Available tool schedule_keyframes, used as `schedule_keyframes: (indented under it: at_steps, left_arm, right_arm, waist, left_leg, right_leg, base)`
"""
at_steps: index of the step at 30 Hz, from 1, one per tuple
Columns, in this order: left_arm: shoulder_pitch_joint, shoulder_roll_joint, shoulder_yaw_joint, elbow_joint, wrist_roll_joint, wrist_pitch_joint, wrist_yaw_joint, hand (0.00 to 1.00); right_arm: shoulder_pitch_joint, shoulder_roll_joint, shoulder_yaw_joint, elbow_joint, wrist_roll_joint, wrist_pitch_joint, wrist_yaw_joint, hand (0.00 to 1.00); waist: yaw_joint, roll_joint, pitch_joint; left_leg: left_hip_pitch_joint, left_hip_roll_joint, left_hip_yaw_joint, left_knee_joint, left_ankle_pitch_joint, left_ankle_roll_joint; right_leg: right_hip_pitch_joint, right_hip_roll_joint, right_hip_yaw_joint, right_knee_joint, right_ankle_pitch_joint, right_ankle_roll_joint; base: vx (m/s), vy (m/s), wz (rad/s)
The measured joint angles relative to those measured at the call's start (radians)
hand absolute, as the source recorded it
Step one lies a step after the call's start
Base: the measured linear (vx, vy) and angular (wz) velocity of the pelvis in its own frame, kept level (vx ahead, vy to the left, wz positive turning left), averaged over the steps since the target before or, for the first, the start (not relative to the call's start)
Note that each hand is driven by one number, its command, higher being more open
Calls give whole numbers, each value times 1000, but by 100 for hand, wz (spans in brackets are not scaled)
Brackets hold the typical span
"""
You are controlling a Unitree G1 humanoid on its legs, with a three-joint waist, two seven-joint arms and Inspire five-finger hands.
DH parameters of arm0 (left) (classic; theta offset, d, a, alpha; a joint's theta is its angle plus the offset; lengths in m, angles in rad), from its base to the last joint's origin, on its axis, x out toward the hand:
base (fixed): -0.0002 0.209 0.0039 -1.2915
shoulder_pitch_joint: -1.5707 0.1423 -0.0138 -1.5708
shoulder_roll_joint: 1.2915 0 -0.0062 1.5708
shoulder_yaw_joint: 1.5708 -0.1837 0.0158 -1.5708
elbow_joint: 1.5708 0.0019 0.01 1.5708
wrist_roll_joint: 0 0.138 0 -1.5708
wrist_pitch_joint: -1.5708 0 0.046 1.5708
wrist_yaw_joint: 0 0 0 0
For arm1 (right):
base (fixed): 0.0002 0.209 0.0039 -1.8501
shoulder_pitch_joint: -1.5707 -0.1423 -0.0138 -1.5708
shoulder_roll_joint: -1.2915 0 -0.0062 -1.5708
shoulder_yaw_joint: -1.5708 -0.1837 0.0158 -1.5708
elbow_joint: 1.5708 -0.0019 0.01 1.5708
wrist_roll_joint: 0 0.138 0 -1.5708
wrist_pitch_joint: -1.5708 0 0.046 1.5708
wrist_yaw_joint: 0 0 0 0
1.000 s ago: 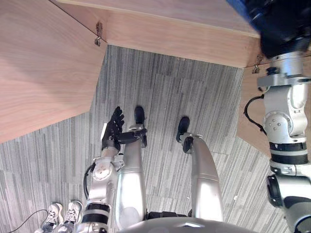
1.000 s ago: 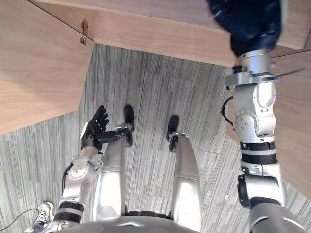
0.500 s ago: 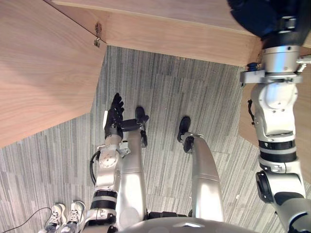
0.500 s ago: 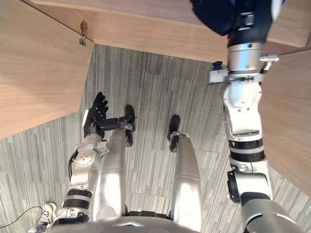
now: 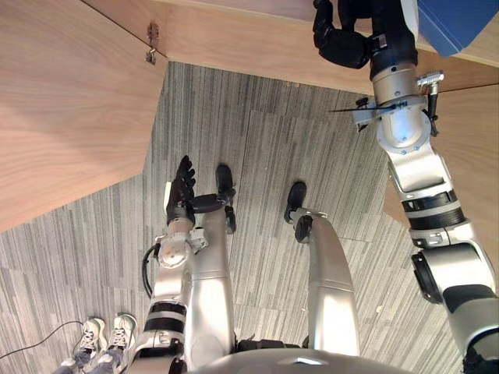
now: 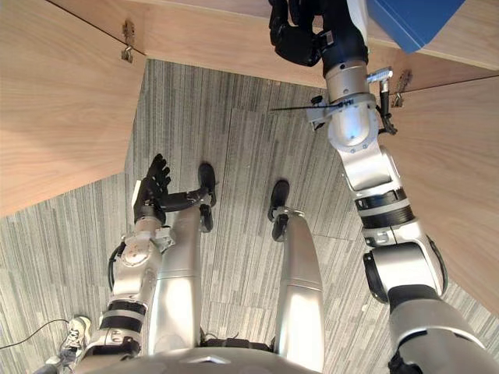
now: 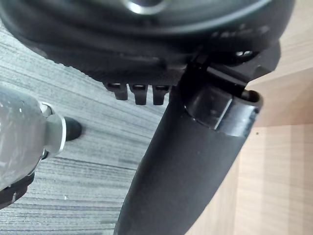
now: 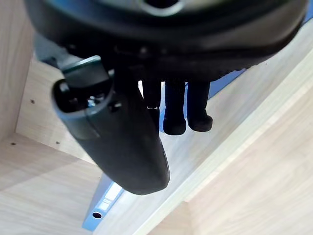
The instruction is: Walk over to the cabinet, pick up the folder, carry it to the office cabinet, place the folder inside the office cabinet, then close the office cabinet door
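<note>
The blue folder (image 5: 456, 23) lies on a shelf of the office cabinet (image 5: 257, 48) at its right side; its spine with a round hole (image 8: 103, 203) shows in the right wrist view. My right hand (image 5: 341, 40) is raised over the cabinet's front edge, just left of the folder and apart from it, fingers curled into a fist with nothing in it. My left hand (image 5: 182, 192) hangs low by my side over the carpet, fingers straight and empty.
The cabinet's left door (image 5: 62, 101) stands swung wide open toward me, and the right door (image 5: 475, 125) is open too, close behind my right arm. Grey striped carpet (image 5: 257, 156) lies between them. A person's shoes (image 5: 100, 341) stand at the lower left.
My right arm has swung left, away from the folder, and its fingers have curled shut. The folder now lies free in the cabinet. The left hand has barely moved.
</note>
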Motion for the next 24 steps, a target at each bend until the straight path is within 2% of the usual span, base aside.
schedule_keyframes:
  at_steps: [12, 24]
  left_arm:
    - [-4, 0, 0, 12, -2, 0, 4, 100]
    - [-68, 0, 7, 13, -12, 1, 7, 100]
  right_arm:
    - [-50, -43, -15, 47, 8, 14, -21, 0]
    - [-104, -79, -124, 152, 9, 55, -39, 0]
  waist:
    - [-1, -4, 13]
    - [-14, -7, 29]
  left_leg:
    - [-11, -6, -13, -17, 8, -5]
    - [-27, -3, -14, -11, 9, -6]
  right_leg:
    - [-3, -4, -16, -16, 0, 0]
    - [-16, -3, -18, -15, 1, 1]
  base:
    - [-2, 3, 2]
    - [0, 0, 0]
